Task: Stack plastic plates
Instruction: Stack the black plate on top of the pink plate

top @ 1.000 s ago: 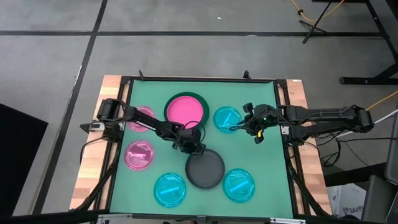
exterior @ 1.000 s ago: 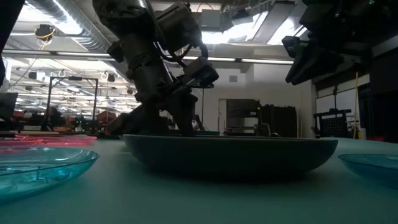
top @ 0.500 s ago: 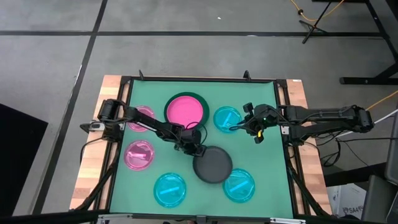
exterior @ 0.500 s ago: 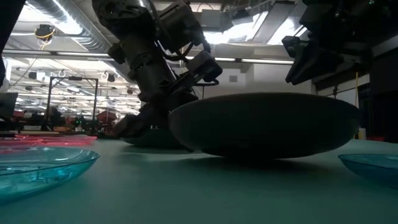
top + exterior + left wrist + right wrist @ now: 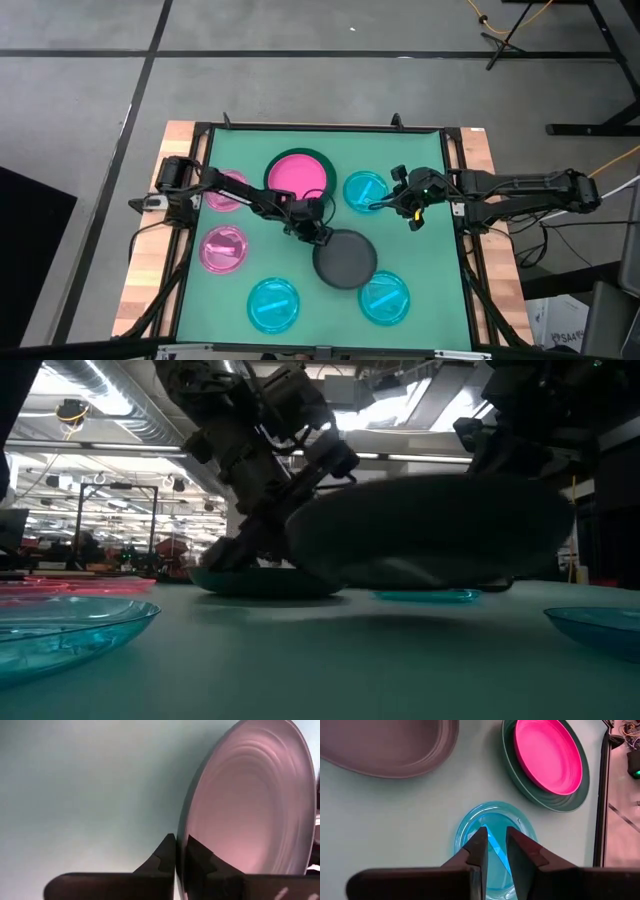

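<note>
— Where's my left claw (image 5: 316, 232)?

— Clamped on the grey plate's (image 5: 345, 262) rim; I'm holding it off the counter (image 5: 420, 150), just beside the green plate (image 5: 298, 156), which carries a pink one (image 5: 298, 176).

— And the right claw (image 5: 376, 204)?

— Over the cyan plate (image 5: 364, 189) beside the green plate, fingers nearly together, holding nothing.

Green-topped table (image 5: 420, 150) with pink, cyan and dark green plates (image 5: 298, 177).
</note>
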Motion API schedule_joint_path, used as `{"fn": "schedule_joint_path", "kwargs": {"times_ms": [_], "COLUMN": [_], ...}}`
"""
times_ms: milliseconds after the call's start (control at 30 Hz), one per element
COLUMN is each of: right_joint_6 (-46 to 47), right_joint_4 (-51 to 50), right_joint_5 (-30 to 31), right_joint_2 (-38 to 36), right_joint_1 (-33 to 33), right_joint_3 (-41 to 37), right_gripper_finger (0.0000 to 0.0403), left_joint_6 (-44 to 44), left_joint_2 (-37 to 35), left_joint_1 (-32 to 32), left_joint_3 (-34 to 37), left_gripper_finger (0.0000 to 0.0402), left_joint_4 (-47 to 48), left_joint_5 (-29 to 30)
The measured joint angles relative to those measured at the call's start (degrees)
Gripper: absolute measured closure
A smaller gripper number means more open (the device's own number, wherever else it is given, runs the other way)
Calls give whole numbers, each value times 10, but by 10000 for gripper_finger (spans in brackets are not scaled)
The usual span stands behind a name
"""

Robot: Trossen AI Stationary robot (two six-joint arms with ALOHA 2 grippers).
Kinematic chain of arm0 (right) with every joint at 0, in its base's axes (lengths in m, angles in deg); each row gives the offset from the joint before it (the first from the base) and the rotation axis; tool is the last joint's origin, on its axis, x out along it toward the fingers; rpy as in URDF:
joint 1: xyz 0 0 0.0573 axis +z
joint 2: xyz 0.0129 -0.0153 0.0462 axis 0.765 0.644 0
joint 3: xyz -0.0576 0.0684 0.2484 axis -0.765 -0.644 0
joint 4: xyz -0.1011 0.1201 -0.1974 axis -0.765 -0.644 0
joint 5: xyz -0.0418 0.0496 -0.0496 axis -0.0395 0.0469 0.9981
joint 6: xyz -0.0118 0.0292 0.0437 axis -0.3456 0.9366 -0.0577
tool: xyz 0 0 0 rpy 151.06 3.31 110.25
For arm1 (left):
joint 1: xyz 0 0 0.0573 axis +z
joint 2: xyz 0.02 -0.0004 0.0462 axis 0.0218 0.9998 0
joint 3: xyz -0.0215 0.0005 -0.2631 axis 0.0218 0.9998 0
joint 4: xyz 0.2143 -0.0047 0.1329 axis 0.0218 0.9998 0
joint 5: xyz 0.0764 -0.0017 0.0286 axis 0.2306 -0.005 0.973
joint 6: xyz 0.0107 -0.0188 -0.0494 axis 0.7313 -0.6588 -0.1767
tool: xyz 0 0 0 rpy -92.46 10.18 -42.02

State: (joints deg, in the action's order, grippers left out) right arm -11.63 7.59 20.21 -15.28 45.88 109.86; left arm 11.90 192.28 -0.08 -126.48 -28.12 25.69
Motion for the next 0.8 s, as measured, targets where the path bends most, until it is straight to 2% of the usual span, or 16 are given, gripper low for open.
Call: {"fn": "schedule_joint_path", "kwargs": {"times_ms": [333,600,800], "right_joint_6": [0,0,0], "right_joint_4": [2,2,12], "right_joint_5": [0,0,4], "right_joint_2": [0,0,0], "right_joint_1": [0,0,-1], "right_joint_3": [0,0,0], "right_gripper_finger": [343,343,343], "left_joint_6": [85,197,317], "left_joint_2": [-86,-159,-189], "left_joint_1": [56,152,232], "left_joint_3": [0,-1,-1], "left_gripper_finger": [395,395,394], "left_joint_4": [39,140,199], "left_joint_5": [-2,3,4]}}
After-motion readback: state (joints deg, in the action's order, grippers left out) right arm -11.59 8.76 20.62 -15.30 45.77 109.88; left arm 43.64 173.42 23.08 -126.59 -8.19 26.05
